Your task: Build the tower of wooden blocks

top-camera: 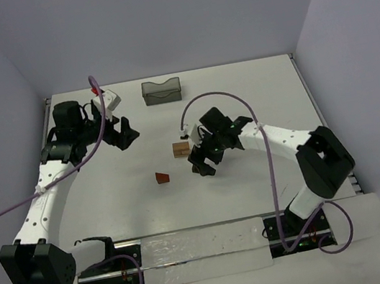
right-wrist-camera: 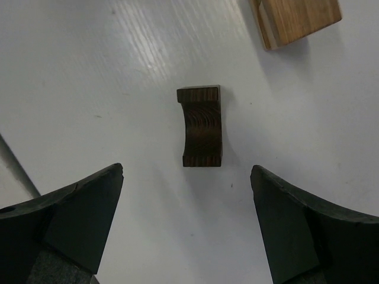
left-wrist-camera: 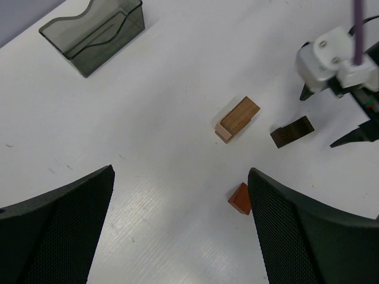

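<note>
A dark brown arch (right-wrist-camera: 201,126) lies flat on the white table, just ahead of my open right gripper (right-wrist-camera: 186,225) and centred between its fingers, untouched. It also shows in the left wrist view (left-wrist-camera: 292,131). A tan and brown block stack (top-camera: 181,148) lies just left of the right gripper (top-camera: 204,163); it shows in the left wrist view (left-wrist-camera: 237,118) and at the top edge of the right wrist view (right-wrist-camera: 299,18). A reddish-brown wedge (top-camera: 162,178) lies alone nearer the front, well below my left gripper (left-wrist-camera: 278,225). My left gripper (top-camera: 124,132) is open, empty and raised at the far left.
A dark translucent bin (top-camera: 161,91) stands at the back centre and appears in the left wrist view (left-wrist-camera: 95,32). The table's walls rise at the back and both sides. The right gripper (left-wrist-camera: 320,120) shows in the left wrist view.
</note>
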Robot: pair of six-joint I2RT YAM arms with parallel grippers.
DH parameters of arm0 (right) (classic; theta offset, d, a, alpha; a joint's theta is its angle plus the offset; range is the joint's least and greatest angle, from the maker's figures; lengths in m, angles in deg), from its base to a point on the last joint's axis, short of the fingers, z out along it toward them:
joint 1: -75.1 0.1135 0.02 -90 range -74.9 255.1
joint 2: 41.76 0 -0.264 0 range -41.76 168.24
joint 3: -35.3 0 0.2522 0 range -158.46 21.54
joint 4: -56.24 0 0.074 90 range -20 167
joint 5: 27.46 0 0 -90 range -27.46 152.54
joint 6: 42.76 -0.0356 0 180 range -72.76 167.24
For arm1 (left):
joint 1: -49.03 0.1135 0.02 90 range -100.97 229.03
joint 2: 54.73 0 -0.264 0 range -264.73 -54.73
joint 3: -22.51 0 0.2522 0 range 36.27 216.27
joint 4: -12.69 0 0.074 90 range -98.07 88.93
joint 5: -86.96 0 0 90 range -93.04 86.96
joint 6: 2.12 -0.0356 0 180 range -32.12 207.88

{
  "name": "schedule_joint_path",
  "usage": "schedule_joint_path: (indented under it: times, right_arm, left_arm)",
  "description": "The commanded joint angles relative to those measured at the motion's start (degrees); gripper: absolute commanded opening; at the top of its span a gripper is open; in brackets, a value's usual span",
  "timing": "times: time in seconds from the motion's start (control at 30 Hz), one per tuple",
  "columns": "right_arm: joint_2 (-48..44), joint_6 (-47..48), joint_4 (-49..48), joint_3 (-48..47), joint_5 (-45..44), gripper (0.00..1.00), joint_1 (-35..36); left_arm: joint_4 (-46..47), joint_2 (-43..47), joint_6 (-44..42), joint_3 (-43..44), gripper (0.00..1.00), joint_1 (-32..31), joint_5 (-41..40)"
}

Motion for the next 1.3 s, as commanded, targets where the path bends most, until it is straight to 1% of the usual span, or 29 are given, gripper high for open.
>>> schedule_joint_path:
  times: [0.0, 0.2, 0.3, 0.53, 0.6, 0.67, 0.73, 0.9, 1.03, 1.1, 1.17, 1.27]
  right_arm:
    - [5.26, -1.00, -1.93, -2.62, -2.07, 0.93, 0.45]
    - [8.06, -0.07, -2.77, -2.10, -2.87, 0.88, 1.11]
    - [8.77, 0.94, -3.07, -1.52, -3.92, 0.77, 1.60]
    - [8.53, 2.16, -3.96, 0.31, -5.76, 0.59, 2.20]
    - [8.41, 2.29, -3.79, 0.41, -5.60, 0.54, 2.21]
    - [8.13, 2.19, -3.19, 0.25, -4.70, 0.45, 2.32]
    - [7.81, 2.11, -2.63, 0.00, -3.79, 0.40, 2.34]
    - [3.85, 1.63, 0.83, -0.03, 1.88, 0.27, 2.22]
    - [-0.36, 1.15, 4.71, 0.06, 8.88, 0.19, 1.48]
    - [-1.97, 1.18, 7.81, -1.05, 15.54, 0.09, -0.51]
    - [-2.69, 1.41, 9.70, -2.56, 21.25, 0.03, -3.03]
    - [-2.85, 3.08, 14.33, -5.04, 27.47, 0.03, -6.79]
  left_arm:
    - [1.87, 3.25, 0.98, -1.54, 0.99, 0.80, 2.34]
    - [0.45, 4.23, -0.52, -2.16, 0.99, 1.11, 3.65]
    - [0.37, 4.33, -0.97, -2.24, 0.99, 1.11, 3.67]
    - [0.90, 4.31, -1.57, -2.68, 0.99, 1.11, 3.13]
    - [0.90, 4.44, -1.79, -2.85, 0.99, 1.11, 3.04]
    - [0.99, 4.74, -2.21, -3.22, 0.99, 1.11, 2.96]
    - [1.09, 4.76, -2.57, -3.41, 0.99, 1.11, 2.95]
    - [1.65, 4.84, -4.58, -4.65, 0.93, 1.09, 3.99]
    - [2.28, 5.01, -7.76, -5.88, 0.86, -0.20, 4.33]
    - [1.63, 4.93, -11.33, -6.70, 0.82, -2.58, 3.35]
    - [1.03, 4.63, -14.12, -7.27, 0.80, -5.39, 1.96]
    - [0.12, 3.88, -17.29, -7.21, 0.78, -8.81, 0.51]
